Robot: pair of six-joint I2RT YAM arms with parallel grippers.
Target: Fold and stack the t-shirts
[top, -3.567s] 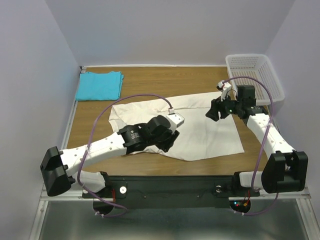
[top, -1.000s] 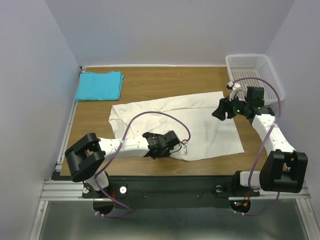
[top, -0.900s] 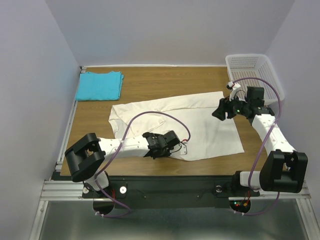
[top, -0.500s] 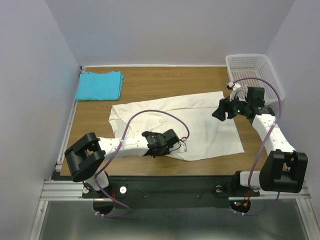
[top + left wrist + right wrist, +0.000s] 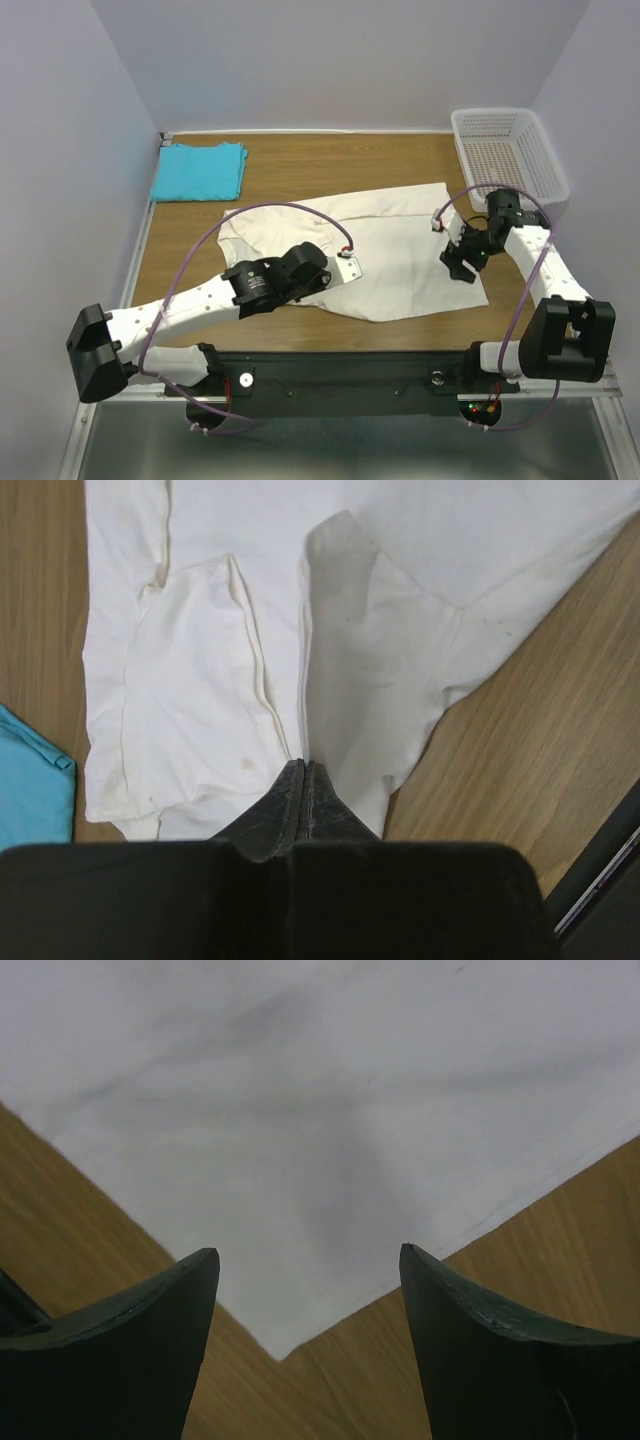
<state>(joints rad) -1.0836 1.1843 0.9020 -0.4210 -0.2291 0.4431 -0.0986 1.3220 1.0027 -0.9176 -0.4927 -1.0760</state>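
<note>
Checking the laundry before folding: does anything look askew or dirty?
The cream shirt lies skewed on the table, one sleeve doubled over onto it, with a brownish spot there. The turquoise shirt looks neatly folded.

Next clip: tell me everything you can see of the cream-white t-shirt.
The cream-white t-shirt looks like soft, slightly creased cotton. It lies unfolded and mostly flat, slanted across the middle of the wooden table. A short sleeve with a stitched hem lies folded over the body, and a few faint spots show on the cloth. The left gripper is shut and appears to pinch a ridge of fabric at the near edge. The right gripper hovers open over the near right corner, not touching it.
</note>
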